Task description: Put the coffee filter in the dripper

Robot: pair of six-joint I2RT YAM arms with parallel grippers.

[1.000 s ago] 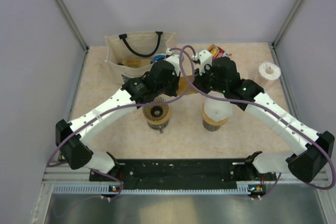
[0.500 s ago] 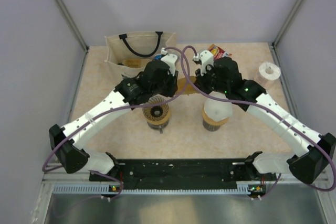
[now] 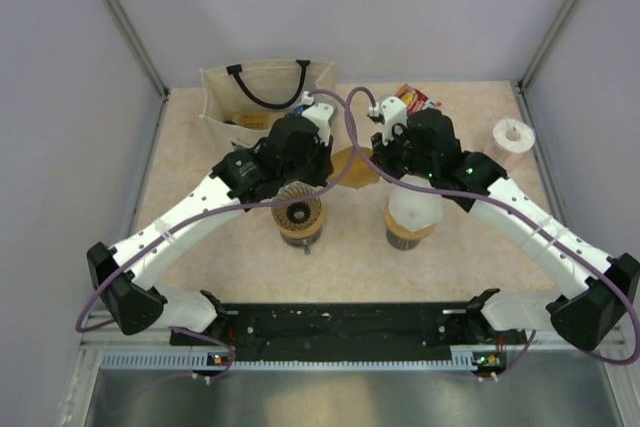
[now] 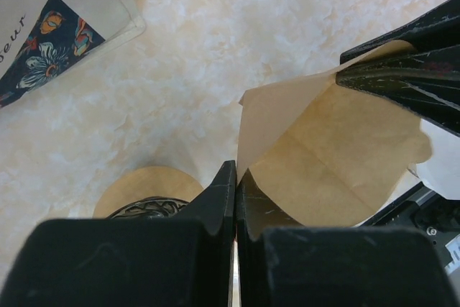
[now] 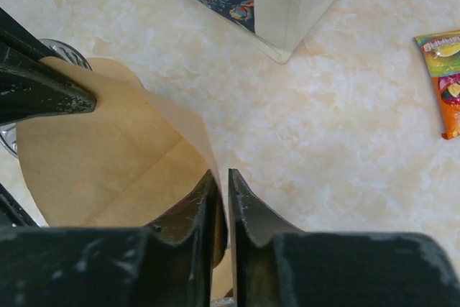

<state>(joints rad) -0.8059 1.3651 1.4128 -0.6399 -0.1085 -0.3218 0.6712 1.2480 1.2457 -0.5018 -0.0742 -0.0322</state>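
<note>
A brown paper coffee filter [image 3: 350,163] hangs between my two grippers above the table, its mouth pulled partly open. My left gripper [image 3: 322,150] is shut on one edge of it [image 4: 338,156]; my right gripper [image 3: 384,150] is just opening at the opposite edge [image 5: 108,156]. The dripper [image 3: 297,213], a dark ribbed cone in a tan ring, stands on a cup just in front and to the left of the filter. Its tan ring shows low in the left wrist view [image 4: 144,186]. The right gripper's fingers [image 4: 410,70] show on the far edge of the filter.
A white translucent cone [image 3: 412,209] on a tan base stands right of the dripper. A cloth tote bag [image 3: 260,97] is at the back left, a snack packet [image 3: 415,99] at the back, a white roll [image 3: 515,135] at the right.
The left arm's elbow has swung out to the left and its gripper has shifted slightly left. The filter stays held by the left gripper while the right one starts to let go. The right arm has barely moved.
</note>
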